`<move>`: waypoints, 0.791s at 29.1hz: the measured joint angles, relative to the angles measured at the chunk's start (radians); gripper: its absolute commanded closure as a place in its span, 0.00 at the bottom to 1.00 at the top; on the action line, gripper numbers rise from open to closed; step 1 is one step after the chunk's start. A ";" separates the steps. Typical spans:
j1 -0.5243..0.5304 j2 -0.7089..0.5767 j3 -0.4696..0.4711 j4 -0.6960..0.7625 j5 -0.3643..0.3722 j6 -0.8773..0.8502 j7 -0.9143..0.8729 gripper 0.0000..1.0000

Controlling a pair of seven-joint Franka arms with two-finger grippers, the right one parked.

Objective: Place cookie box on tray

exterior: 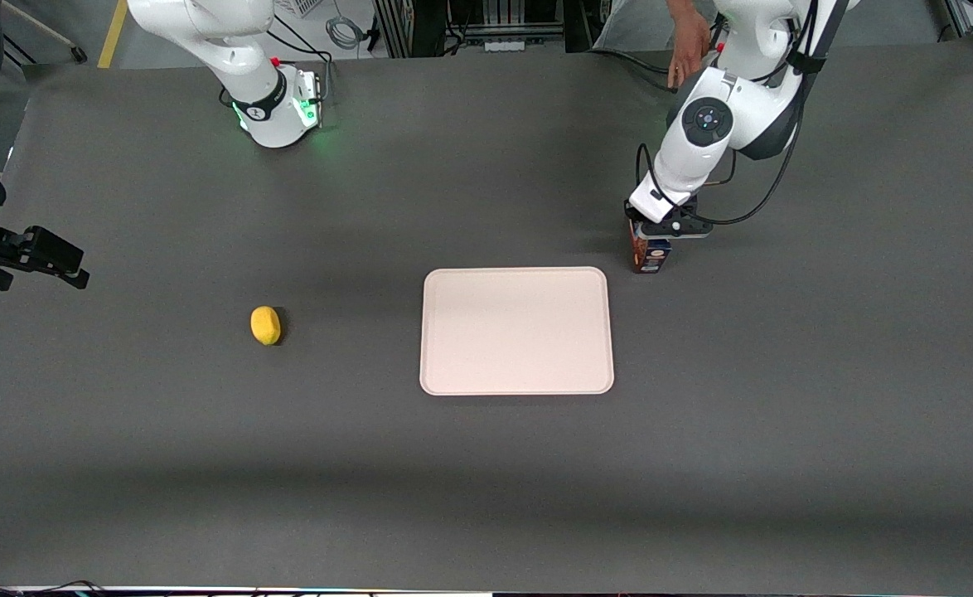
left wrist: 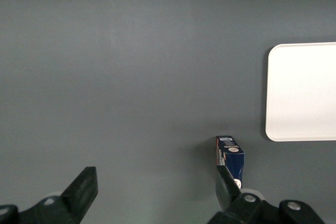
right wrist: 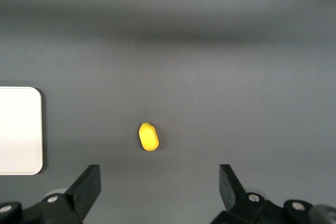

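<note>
One cookie box [exterior: 651, 255] standing upright on the desk [exterior: 205, 464], just off the corner of the tray [exterior: 516, 330] that lies farthest from the front camera, toward my arm's end; box and tray apart. My end effector [exterior: 667, 225] is hovering right above the box, fingers spread wide, gripping nothing. In my wrist view the box is sitting against one finger [left wrist: 229, 186], not centred in the gap. Risk, as I judge it: closing off-centre is likely to tip or skid the narrow box. Count: one box, one tray, one yellow lump [exterior: 265, 325] lying well apart toward the parked arm's end.
</note>
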 measured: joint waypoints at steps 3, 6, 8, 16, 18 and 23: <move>0.000 0.020 0.004 0.007 0.006 0.001 0.000 0.79; 0.000 0.036 0.005 0.013 0.012 0.001 0.000 0.33; 0.000 0.043 0.005 0.016 0.019 0.001 0.000 0.15; 0.000 0.051 0.005 0.021 0.060 0.001 0.000 0.00; 0.001 0.051 0.005 0.022 0.063 0.001 0.000 0.00; 0.001 0.051 0.005 0.033 0.064 0.000 0.000 0.00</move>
